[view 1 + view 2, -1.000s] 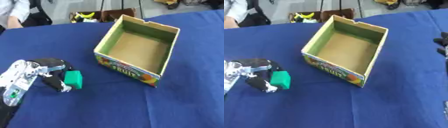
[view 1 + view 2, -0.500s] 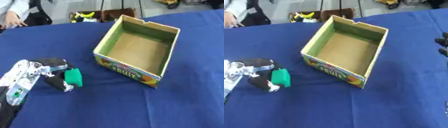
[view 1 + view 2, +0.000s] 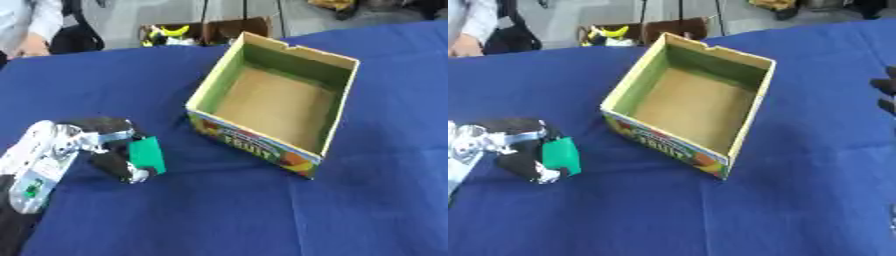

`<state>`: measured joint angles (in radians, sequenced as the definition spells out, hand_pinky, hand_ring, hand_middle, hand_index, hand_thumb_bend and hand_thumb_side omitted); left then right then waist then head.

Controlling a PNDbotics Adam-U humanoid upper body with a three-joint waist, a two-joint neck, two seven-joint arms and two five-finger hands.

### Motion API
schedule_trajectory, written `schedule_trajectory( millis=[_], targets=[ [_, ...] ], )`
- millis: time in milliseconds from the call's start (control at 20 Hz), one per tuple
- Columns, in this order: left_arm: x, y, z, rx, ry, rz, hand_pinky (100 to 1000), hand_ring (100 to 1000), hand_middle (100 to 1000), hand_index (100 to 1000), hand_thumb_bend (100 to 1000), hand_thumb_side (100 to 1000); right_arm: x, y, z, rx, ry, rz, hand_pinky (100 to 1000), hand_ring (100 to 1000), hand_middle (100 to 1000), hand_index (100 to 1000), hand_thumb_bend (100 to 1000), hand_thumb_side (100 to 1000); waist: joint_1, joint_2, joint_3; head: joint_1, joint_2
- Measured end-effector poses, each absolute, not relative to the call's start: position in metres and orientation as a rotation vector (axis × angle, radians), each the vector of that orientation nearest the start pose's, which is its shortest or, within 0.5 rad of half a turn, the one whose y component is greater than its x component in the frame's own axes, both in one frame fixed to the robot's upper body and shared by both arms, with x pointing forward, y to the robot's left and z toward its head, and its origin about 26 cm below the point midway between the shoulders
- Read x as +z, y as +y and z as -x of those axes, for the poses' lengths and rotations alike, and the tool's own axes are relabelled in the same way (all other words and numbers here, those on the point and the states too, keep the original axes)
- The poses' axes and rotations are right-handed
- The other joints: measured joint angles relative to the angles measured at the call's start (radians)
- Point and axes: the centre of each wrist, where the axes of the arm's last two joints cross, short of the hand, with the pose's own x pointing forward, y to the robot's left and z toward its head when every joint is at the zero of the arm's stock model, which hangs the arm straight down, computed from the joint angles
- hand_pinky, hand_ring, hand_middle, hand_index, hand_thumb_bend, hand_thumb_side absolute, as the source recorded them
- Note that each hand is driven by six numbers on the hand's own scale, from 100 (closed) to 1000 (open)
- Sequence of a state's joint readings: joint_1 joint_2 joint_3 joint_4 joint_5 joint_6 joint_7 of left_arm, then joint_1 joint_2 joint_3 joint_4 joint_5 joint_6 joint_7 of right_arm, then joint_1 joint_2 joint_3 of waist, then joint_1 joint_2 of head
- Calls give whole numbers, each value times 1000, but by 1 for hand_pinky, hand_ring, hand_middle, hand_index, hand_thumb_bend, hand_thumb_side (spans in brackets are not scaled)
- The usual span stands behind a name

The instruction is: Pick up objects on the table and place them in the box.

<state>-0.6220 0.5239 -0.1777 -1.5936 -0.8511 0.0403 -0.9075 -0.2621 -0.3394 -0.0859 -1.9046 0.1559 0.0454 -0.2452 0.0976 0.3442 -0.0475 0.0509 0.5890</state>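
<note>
Blue-clothed table (image 3: 262, 210); grey floor (image 3: 122, 15)

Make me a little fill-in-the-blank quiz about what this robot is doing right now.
1. The left hand is curled round a small ____ block.
2. The inside of the cardboard box holds ____.
3. The block is on the box's ____ side.
4. The tablecloth is ____.

Missing words: green; nothing; left; blue

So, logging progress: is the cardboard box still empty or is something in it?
Empty. The box shows only its bare brown floor, and the green block is outside it, held in the left hand.
</note>
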Motion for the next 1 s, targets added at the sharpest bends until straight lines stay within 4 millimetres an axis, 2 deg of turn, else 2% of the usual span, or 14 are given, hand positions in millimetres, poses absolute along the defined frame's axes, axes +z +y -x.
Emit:
schedule_trajectory(
  millis=[500, 550, 700, 750, 1000],
  targets=[
    [264, 261, -362, -1613, -1194, -956, 235, 465, 614, 754, 100, 525, 176, -295, -308, 116, -2147, 587, 867, 886, 739, 890, 100, 1000, -1, 0, 6, -7, 0],
    [268, 261, -360, -1610, -1199, -977, 249, 474, 644, 766, 100, 528, 176, -295, -308, 116, -2147, 587, 867, 886, 740, 890, 100, 1000, -1, 0, 6, -8, 0],
    [274, 259, -356, -1607, -1218, -1006, 282, 484, 672, 778, 100, 532, 176, -295, -308, 116, -2146, 587, 867, 886, 740, 890, 100, 1000, -1, 0, 6, -9, 0],
    [275, 259, -354, -1607, -1224, -1010, 287, 491, 706, 789, 100, 535, 176, -295, -308, 116, -2146, 587, 867, 886, 740, 890, 100, 1000, -1, 0, 6, -9, 0],
    [276, 258, -353, -1607, -1238, -998, 288, 497, 739, 793, 100, 539, 175, -295, -309, 117, -2144, 586, 867, 885, 740, 891, 100, 1000, -1, 0, 6, -9, 0]
  ],
)
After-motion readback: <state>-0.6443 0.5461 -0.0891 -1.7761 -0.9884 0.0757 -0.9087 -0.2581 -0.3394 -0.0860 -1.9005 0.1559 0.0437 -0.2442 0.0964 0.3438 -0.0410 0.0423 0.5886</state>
